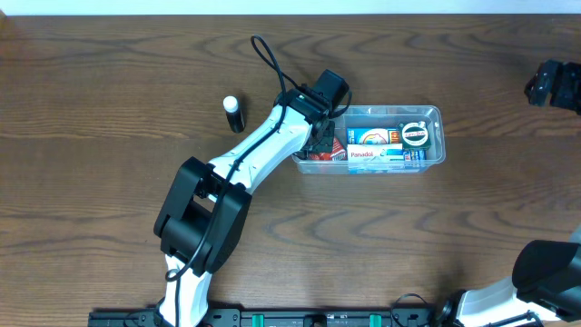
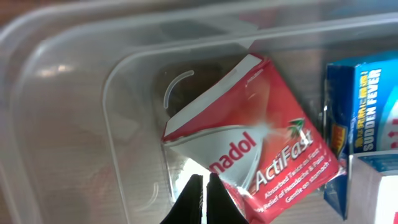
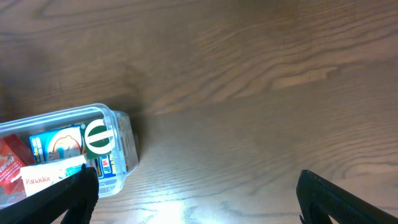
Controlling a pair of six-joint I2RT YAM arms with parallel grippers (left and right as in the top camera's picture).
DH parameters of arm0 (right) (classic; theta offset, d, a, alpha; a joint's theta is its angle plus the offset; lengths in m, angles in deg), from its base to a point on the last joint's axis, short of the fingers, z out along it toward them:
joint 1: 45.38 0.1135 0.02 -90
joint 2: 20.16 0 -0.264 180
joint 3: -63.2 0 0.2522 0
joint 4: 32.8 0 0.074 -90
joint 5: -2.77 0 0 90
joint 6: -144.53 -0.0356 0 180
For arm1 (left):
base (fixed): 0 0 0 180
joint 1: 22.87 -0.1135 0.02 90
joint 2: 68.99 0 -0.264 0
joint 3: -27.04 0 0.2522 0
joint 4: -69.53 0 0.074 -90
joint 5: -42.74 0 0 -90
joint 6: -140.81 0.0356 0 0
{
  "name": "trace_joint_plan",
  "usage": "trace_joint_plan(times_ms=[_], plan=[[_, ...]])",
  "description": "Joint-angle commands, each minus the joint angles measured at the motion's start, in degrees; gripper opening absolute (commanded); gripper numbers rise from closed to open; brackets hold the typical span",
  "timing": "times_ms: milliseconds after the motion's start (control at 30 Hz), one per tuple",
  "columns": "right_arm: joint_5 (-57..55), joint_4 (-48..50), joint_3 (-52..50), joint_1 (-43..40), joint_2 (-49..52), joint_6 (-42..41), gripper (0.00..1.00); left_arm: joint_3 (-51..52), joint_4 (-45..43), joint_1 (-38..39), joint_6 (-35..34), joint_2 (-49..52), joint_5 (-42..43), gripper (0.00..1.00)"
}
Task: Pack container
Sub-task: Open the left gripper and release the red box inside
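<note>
The clear plastic container point(image 1: 442, 136) lies right of the table's centre. It holds a red Panadol ActiFast packet point(image 2: 261, 118), a blue box point(image 2: 364, 106), a white Panadol box point(image 1: 372, 154) and a green round tin point(image 1: 416, 134). My left gripper point(image 2: 205, 180) reaches into the container's left end point(image 1: 322, 141). Its jaws are shut with nothing between them, right beside the red packet's lower edge. My right gripper point(image 3: 196, 186) is wide open and empty over bare wood, to the right of the container point(image 3: 121, 134).
A small black bottle with a white cap point(image 1: 234, 113) stands on the wooden table, left of the container. A black part of the right arm point(image 1: 554, 84) shows at the top right edge, and its base point(image 1: 545, 268) at the bottom right.
</note>
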State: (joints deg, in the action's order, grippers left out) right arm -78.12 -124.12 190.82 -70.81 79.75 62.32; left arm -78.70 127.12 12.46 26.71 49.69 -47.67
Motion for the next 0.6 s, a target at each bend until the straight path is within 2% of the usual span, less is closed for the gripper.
trace_joint_plan(times_ms=[0,500,567], plan=[[0.15,-0.07,0.79,-0.26,-0.37,0.02,0.99,-0.98,-0.46,-0.28,0.48,1.14,-0.92,0.06],[0.15,-0.07,0.79,-0.28,-0.37,0.0,0.99,-0.98,-1.95,-0.13,0.59,1.2,-0.72,0.06],[0.15,-0.07,0.79,-0.26,-0.37,0.0,0.99,-0.98,-2.4,-0.11,2.21,1.2,-0.24,0.05]])
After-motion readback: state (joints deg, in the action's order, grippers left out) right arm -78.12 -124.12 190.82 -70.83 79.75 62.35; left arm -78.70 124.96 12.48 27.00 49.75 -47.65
